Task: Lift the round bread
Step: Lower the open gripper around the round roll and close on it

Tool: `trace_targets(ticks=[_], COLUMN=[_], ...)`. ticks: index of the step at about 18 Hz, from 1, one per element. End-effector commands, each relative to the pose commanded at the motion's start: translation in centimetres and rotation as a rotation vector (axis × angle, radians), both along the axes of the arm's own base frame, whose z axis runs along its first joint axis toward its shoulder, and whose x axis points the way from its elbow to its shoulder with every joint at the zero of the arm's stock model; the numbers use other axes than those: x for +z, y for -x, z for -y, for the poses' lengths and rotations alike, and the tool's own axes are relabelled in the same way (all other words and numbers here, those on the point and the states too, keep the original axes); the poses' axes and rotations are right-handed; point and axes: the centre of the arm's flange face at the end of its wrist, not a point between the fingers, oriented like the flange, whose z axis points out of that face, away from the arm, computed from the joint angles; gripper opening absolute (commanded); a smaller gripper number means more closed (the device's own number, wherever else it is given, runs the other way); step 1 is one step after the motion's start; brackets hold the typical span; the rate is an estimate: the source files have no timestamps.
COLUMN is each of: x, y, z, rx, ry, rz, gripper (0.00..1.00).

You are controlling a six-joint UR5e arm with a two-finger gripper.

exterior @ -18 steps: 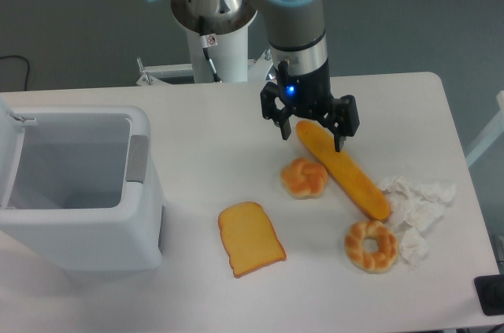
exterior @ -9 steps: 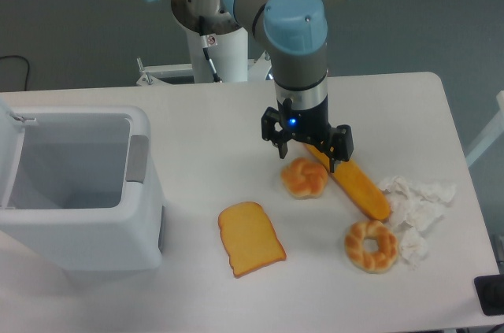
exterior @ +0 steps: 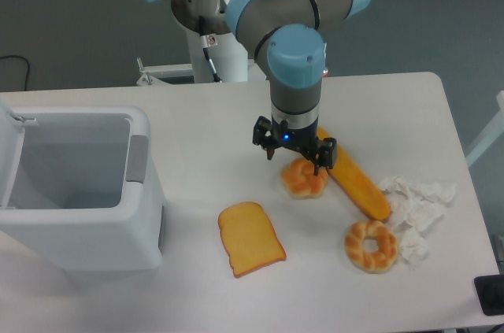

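Lab: pedestal-mounted arm [exterior: 295, 49], plain table [exterior: 197, 152].

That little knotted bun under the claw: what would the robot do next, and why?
Probably lower further, then close. The gripper hangs open right above the round bread, its fingers still well above the bun, not yet gripping. The baguette lies close on one side, so a straight descent seems safest.

The scene is evenly and brightly lit, seemingly from overhead. Only soft, short shadows are cast on the white matte table [exterior: 197, 152]. Mild glare is seen on the glossy light-blue arm joint cap [exterior: 296, 48]. Focus is fairly sharp throughout; slight softness is noted overall.
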Motion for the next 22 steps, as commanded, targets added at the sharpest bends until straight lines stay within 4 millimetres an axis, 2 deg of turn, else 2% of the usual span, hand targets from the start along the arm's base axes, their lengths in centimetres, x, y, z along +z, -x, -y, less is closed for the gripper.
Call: trace_targets(ticks=[2, 7, 12, 17, 22], x=[-0.4, -2.8, -3.0, -5.1, -5.9], y=[0.4, 2.0, 3.5, 3.2, 3.0], z=[0.1, 0.2, -0.3, 0.1, 0.7], rx=[-0.003, -0.026, 0.009, 0.014, 0.021], ry=[0.004, 0.033, 0.030, 0.048, 0.052], rz=[0.005, 0.033, 0.027, 0.059, 0.075], gripper=[1.00, 1.00, 1.00, 1.00, 1.00])
